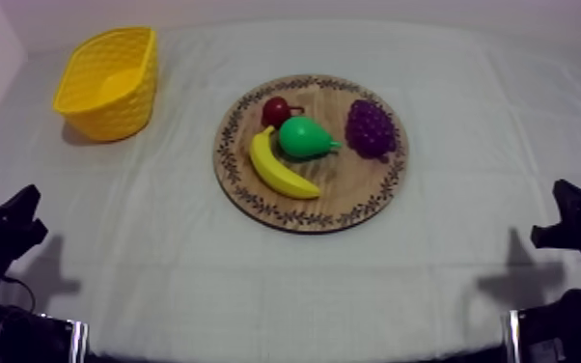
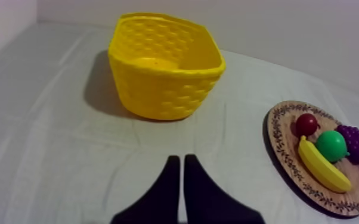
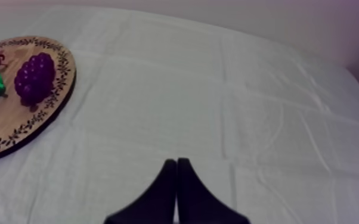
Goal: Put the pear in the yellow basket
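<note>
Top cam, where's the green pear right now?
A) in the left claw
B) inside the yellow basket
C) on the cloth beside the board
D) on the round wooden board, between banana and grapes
D: the green toy pear lies on the round wooden board with the patterned rim, with the yellow banana on one side and the purple bunch of grapes on the other, apart from the yellow basket.

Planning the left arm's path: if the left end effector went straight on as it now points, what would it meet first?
Probably the basket: it stands straight ahead of the shut left end effector, with bare cloth between, though depth is unclear.
</note>
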Tool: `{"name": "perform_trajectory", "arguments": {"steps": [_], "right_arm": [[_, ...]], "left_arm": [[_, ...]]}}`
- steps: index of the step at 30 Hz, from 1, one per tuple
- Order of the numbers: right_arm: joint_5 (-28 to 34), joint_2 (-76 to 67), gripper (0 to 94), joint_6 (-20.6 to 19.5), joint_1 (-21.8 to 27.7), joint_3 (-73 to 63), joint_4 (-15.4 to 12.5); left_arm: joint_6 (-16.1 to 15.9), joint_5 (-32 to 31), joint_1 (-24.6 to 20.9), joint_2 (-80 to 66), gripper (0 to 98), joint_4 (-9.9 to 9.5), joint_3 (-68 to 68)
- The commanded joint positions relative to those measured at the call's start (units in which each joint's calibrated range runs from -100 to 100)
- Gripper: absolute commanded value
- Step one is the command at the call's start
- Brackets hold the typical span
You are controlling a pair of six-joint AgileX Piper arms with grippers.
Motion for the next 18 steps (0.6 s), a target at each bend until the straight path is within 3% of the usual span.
{"name": "perform_trajectory", "arguments": {"steps": [1, 4, 7, 15, 18], "right_arm": [[-0.01, -0.02, 0.3, 0.00, -0.01, 0.04, 0.00], [-0.01, -0.02, 0.3, 0.02, -0.01, 0.04, 0.00], [-0.01, -0.02, 0.3, 0.03, -0.01, 0.04, 0.00], [-0.01, -0.02, 0.3, 0.02, -0.01, 0.04, 0.00], [-0.01, -0.02, 0.3, 0.00, -0.01, 0.04, 0.00]], "left_arm": [[0.01, -0.34, 0.02, -0.03, 0.0, -0.02, 0.10], [-0.10, -1.78, 0.55, -0.03, 0.0, -0.20, 0.21], [0.86, -3.84, 1.33, 0.00, 0.3, -1.90, 0.24], [5.35, -11.95, 5.58, 7.55, 0.1, -9.42, -7.94], [9.84, -13.29, 8.37, 13.53, 0.1, -14.57, -15.93]]}}
